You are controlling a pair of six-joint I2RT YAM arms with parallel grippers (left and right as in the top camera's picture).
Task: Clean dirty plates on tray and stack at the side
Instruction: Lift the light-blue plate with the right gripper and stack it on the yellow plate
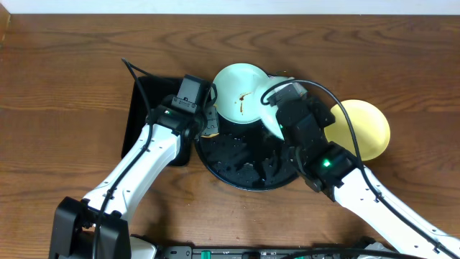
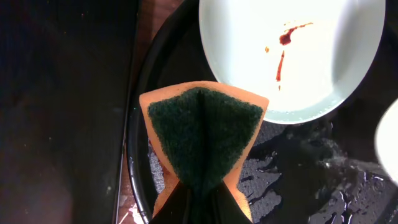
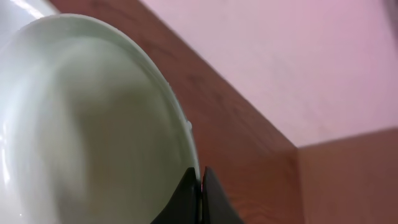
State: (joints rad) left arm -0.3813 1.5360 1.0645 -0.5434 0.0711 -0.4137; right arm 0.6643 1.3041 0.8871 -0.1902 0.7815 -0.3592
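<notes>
Left jaws clamp a folded orange sponge (image 2: 202,134), green scouring face up. Target: smeared pale mint round plate (image 2: 280,56), just ahead-right of it at the glossy black round tray (image 1: 244,173) far edge; left arm nearer. Right jaws pinch a second mint plate (image 3: 93,124), tilted, by its rim.

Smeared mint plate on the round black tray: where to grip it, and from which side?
Pinch the rim, one finger inside, one beneath: the smeared plate is shallow and thin-edged, with no handle. Probably come from the far side: that rim looks free, while the sponge in the left end effector crowds the near-left and the second plate in the right end effector crowds the right.
</notes>
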